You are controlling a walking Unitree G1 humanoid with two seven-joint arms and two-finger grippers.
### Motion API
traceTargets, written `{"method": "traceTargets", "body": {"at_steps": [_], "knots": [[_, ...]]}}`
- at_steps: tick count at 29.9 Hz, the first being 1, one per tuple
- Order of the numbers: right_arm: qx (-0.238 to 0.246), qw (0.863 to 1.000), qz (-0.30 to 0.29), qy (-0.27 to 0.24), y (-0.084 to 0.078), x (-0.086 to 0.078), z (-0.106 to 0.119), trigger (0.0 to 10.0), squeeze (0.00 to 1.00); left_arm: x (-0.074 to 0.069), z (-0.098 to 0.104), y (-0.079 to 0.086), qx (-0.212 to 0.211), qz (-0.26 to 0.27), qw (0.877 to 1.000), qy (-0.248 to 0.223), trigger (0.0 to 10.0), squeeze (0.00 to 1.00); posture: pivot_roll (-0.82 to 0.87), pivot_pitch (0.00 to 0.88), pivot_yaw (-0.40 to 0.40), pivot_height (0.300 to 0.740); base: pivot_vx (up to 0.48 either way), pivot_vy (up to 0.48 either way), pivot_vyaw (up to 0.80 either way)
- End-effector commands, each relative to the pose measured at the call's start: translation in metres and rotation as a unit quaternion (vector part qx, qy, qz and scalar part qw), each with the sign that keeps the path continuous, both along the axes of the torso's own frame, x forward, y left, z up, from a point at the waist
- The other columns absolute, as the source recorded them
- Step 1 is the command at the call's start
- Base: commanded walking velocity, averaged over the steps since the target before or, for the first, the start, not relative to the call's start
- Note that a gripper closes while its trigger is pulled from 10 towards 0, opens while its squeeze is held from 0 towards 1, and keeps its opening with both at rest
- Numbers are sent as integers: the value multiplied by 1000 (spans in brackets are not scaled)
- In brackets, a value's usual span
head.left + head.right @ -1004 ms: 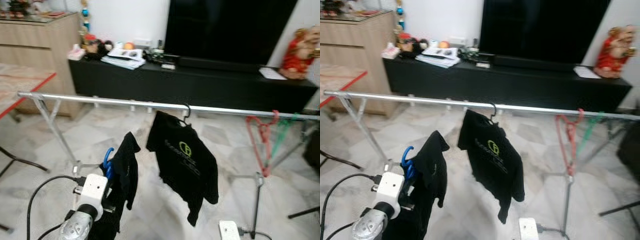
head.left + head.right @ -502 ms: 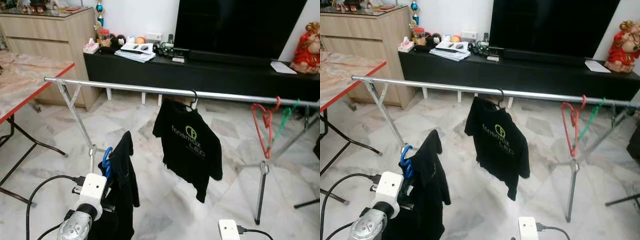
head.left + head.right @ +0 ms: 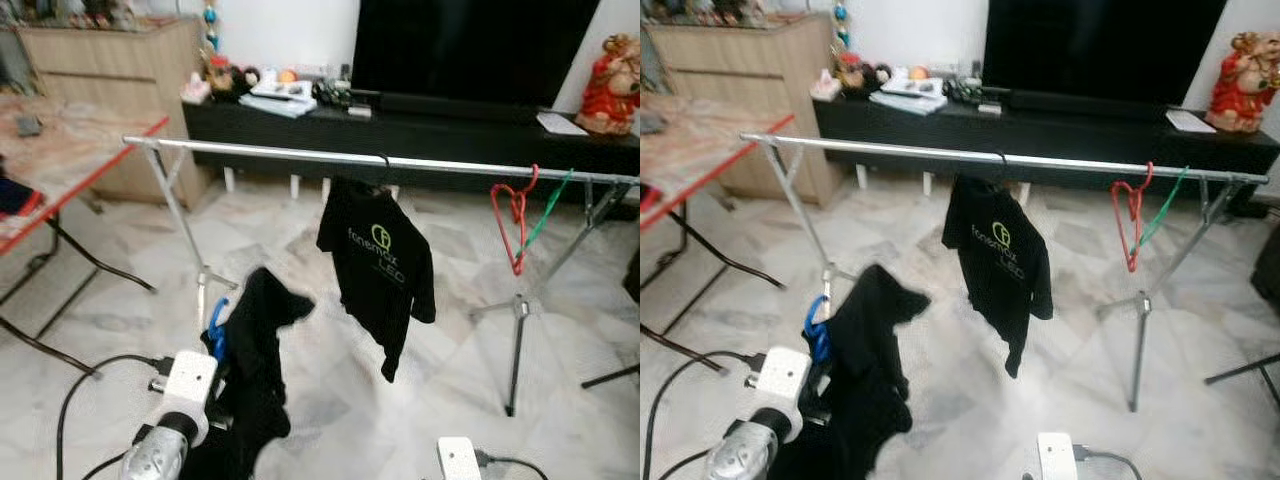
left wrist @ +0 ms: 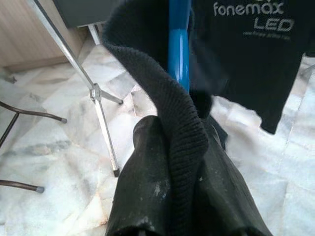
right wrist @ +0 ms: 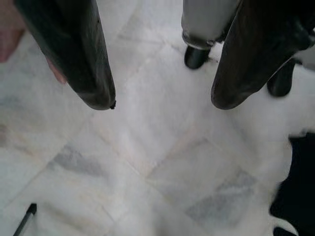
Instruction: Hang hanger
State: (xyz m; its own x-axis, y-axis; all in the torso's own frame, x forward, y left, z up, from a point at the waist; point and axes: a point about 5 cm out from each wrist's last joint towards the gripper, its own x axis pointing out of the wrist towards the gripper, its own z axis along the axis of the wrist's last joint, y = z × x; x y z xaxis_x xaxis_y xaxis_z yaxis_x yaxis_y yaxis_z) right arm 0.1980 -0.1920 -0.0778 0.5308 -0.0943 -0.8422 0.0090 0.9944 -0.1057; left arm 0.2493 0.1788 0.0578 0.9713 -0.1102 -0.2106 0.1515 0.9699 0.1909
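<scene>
Blue hanger (image 3: 216, 326) with a black garment (image 3: 258, 370) is clamped in the left gripper (image 4: 179, 162), low, short of the rail (image 3: 300, 155). Right gripper (image 5: 157, 98) is spread, empty, over the floor. Hanging is not yet done; one black T-shirt (image 3: 380, 265) is already hung.

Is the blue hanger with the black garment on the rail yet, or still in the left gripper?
Still held. The left gripper is shut on the blue hanger, its black garment draped below the silver rail.

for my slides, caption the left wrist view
Left gripper grips a blue hanger draped with a black garment.
</scene>
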Motion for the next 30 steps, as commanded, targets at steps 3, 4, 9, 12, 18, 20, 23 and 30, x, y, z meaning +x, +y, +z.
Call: {"method": "traceTargets", "body": {"at_steps": [3,4,9,12,18,20,23,30], "knots": [[1,1000,-4,-15,1,5,3,10000,0,7,12,-2,1,-15,1000,-21,10000,0,161,0,-69,740,0,0,0],[2,1000,-4,-16,1,5,3,10000,0,7,12,-3,0,-16,1000,-21,10000,0,161,0,-69,740,0,0,0],[-5,999,3,-34,0,8,5,10000,0,8,14,-9,-2,-43,999,-16,10000,0,169,0,-73,740,0,0,0],[-12,998,8,-54,0,11,7,10000,0,9,16,-12,-1,-53,998,-14,10000,0,173,0,-77,740,0,0,0],[-24,994,5,-103,0,16,13,10000,0,13,22,-20,1,-91,996,-10,10000,0,162,0,-72,740,0,0,0],[-67,990,39,-122,-1,20,17,10000,0,17,25,-26,8,-115,993,-8,10000,0,155,0,-69,740,0,0,0],[-151,961,77,-219,-27,84,71,10000,0,23,29,-32,4,-130,991,-12,10000,0,151,0,-59,740,0,0,0],[-108,940,90,-312,-25,105,99,10000,0,31,35,-42,6,-159,987,-13,10000,0,130,0,-44,740,0,0,0]]}}
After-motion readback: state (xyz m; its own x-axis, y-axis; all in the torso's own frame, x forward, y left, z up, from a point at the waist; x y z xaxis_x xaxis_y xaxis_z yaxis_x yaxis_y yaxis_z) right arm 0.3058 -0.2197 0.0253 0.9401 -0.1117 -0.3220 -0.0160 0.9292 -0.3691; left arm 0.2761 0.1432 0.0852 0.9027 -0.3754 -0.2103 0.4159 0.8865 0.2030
